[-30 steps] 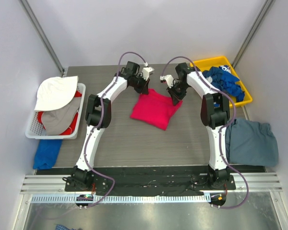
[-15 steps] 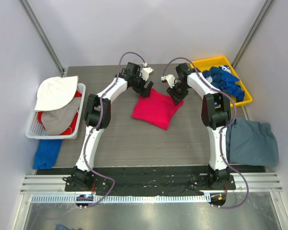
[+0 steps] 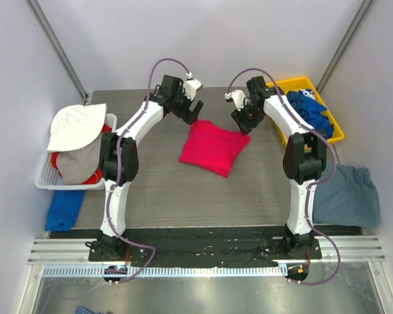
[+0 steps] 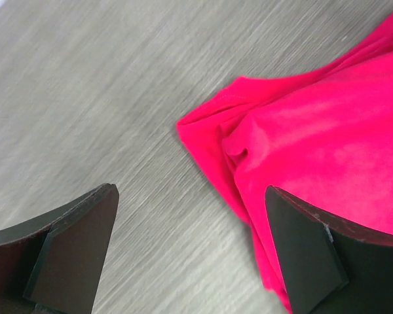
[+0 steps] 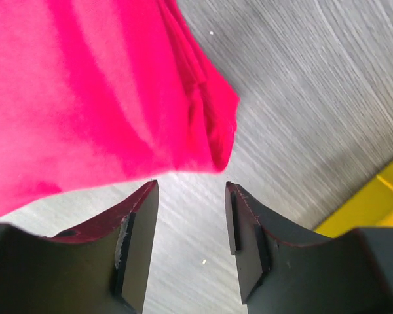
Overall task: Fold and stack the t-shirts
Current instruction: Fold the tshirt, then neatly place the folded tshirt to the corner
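Pink-red t-shirt (image 3: 213, 147) folded, soft, roughly square; left pincer (image 3: 194, 112), right pincer (image 3: 240, 121) released, seemingly off cloth.

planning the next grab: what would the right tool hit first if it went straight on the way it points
Likely a corner of the pink-red t-shirt, just beyond the open right tool. Depth is unclear, so it might hit the table instead.
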Robot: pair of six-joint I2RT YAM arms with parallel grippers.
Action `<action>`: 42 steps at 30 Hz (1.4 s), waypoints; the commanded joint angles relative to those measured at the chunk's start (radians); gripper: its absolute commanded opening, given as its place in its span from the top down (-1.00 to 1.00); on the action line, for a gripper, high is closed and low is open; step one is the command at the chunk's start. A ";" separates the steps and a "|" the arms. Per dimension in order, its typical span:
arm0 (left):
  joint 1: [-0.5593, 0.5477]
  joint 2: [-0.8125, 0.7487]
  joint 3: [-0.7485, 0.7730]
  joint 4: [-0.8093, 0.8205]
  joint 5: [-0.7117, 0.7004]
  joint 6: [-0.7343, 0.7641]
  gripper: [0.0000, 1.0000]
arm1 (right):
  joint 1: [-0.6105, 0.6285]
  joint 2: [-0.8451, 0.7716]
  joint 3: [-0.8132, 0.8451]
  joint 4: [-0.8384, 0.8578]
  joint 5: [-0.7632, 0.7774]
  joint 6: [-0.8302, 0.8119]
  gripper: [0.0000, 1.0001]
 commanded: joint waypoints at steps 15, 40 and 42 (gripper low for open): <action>-0.161 -0.144 -0.189 -0.055 -0.004 0.164 -0.99 | -0.055 -0.283 -0.498 0.289 -0.314 0.487 -0.11; -0.165 -0.040 -0.192 -0.032 -0.034 0.213 -0.99 | -0.141 -0.137 -0.635 0.555 -0.496 0.651 -0.13; -0.167 -0.037 -0.191 -0.032 -0.031 0.209 -0.99 | -0.143 -0.112 -0.620 0.567 -0.502 0.659 -0.14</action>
